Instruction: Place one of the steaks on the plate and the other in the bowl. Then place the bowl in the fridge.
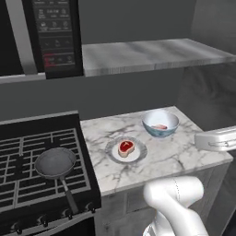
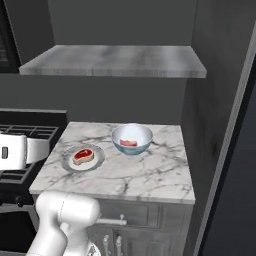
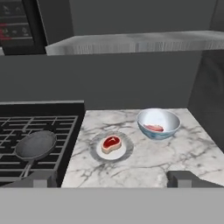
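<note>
- Hand view: the bowl (image 3: 158, 124), seemingly holding the pale steak (image 3: 154, 128), lies ahead and right of the gripper (image 3: 112, 178).
- Jaws spread wide, empty.

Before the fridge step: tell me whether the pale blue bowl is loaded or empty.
Loaded. The pale blue round bowl stands upright on the marble counter with the flat pale pink steak lying inside on its white bottom.
</note>
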You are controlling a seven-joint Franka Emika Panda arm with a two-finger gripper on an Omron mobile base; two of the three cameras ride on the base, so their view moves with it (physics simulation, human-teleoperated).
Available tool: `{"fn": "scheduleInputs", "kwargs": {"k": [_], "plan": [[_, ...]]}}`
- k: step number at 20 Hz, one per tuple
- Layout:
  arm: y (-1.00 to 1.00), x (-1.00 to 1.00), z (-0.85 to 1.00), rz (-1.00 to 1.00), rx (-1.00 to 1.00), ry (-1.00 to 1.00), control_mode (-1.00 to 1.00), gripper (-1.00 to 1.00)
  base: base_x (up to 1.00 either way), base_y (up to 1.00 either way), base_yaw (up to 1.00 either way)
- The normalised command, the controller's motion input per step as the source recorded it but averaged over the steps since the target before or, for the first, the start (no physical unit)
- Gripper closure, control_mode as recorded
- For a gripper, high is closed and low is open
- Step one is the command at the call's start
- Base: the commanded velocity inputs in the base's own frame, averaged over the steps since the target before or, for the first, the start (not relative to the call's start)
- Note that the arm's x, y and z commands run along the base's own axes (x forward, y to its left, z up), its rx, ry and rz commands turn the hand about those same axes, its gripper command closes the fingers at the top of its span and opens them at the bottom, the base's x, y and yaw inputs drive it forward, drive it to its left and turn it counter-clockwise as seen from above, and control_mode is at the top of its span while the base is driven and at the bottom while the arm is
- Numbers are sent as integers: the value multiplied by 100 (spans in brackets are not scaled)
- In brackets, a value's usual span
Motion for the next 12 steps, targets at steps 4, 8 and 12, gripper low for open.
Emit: {"fn": "scheduleInputs", "kwargs": {"k": [4, 8, 12], "plan": [[0, 0, 0, 0, 0, 0, 100, -100, 2, -21, -40], [0, 0, 0, 0, 0, 0, 100, -100, 1, -22, -14], [0, 0, 0, 0, 0, 0, 100, -100, 0, -8, -16]]}}
